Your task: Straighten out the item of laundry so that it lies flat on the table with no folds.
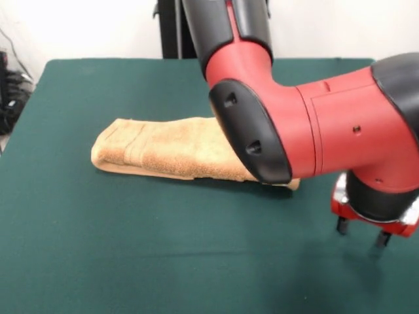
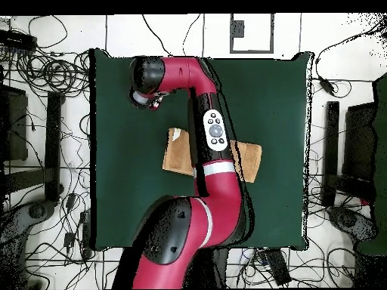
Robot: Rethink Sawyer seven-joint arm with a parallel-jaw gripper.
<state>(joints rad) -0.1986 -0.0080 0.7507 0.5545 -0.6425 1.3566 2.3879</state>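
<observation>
**Surface, towel and arm: present condition**

One surface (image 1: 131,261), covered in dark green felt-like fabric, fills most of both views. In the overhead view its four edges are visible, and the pale floor (image 2: 53,45) around it carries many loose black cables (image 2: 45,72). Dark equipment stands on the floor beyond two opposite edges. A pale wall (image 1: 78,29) lies behind the surface in the front view.

One towel (image 1: 170,152), orange-tan terry cloth, lies near the centre of the surface, well clear of all four edges. It is not flat: it is doubled into a long narrow strip with a rounded fold at one end, where a woven band shows. The arm (image 1: 314,124) crosses above its middle and hides part of it.

One red and black arm reaches over the towel. One hand (image 1: 360,234) hangs just above bare green fabric beside one end of the towel, apart from it. Two dark fingertips (image 1: 342,226) point down with a gap between them and nothing held; the spread is at its widest, though the front view blurs the tips.
</observation>
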